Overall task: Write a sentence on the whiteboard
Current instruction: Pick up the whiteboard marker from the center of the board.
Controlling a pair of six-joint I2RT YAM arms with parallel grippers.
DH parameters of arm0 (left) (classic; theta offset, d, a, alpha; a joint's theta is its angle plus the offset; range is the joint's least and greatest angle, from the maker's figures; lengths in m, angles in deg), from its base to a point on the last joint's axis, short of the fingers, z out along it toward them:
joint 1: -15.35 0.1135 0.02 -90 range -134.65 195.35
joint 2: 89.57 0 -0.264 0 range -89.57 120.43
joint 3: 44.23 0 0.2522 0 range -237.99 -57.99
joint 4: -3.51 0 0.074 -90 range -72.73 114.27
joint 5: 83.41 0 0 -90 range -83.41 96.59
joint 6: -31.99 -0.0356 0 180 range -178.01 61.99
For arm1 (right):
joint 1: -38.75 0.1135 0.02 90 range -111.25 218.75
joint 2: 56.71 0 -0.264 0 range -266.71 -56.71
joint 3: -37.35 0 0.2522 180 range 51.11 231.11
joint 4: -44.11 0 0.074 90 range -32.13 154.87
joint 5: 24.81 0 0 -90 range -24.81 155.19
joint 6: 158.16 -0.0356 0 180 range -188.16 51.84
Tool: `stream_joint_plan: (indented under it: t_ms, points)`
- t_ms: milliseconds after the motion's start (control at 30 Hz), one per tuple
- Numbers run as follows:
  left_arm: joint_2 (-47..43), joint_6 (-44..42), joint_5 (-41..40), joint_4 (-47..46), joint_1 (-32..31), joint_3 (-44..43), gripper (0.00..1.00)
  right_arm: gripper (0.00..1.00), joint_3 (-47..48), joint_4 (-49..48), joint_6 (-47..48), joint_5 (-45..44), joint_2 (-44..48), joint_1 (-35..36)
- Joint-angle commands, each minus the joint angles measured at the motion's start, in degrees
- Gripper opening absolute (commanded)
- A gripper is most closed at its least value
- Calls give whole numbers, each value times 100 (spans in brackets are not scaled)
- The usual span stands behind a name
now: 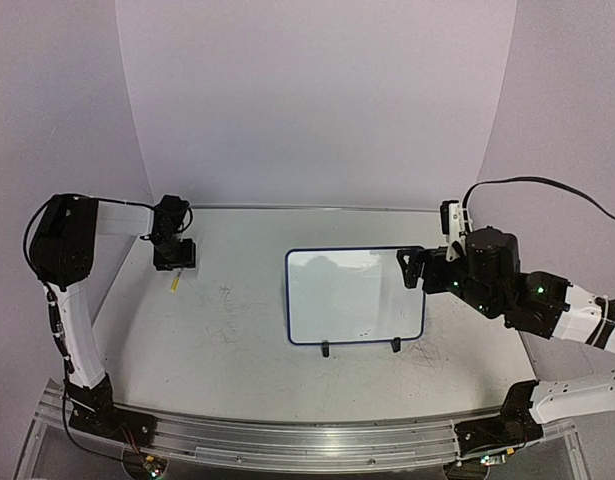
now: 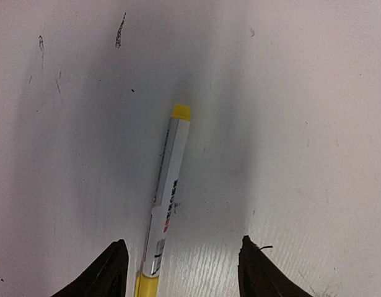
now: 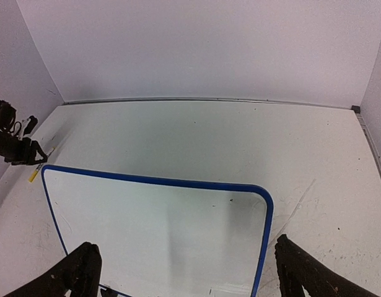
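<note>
lilac walls (image 1: 317, 100) w/ scuffed white table (image 1: 237, 330)

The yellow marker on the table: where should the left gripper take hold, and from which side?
Grip the marker at its white barrel, mid-length, coming from above. It lies flat between the fingers of the open left gripper, so they close across its narrow width.

Left hand (image 1: 175, 262) spread wide, pointing down, right hand (image 1: 411, 268) spread wide, reaching leftward
</note>
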Motion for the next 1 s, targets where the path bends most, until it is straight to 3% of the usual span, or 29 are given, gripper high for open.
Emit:
stream_joint_plan:
  t_ms: [0, 167, 300, 567, 700, 967]
  points:
    - [306, -136, -288, 113, 93, -401, 60, 98, -91, -202, 133, 160, 131, -29]
    - [588, -77, -247, 102, 186, -441, 53, 98, -121, -226, 88, 124, 119, -41]
    - [604, 11, -74, 13, 188, -299, 33, 98, -144, -272, 39, 187, 47, -47]
    - [40, 186, -8, -116, 179, 188, 1, 98, -36, -280, -140, 350, 101, -45]
    - [-707, 250, 243, -133, 102, 454, 0, 98, 65, -272, -220, 333, 1, -46]
    - [-3549, 151, 1545, -364, -632, 852, 0, 98, 362, -237, -452, 1032, -204, -49]
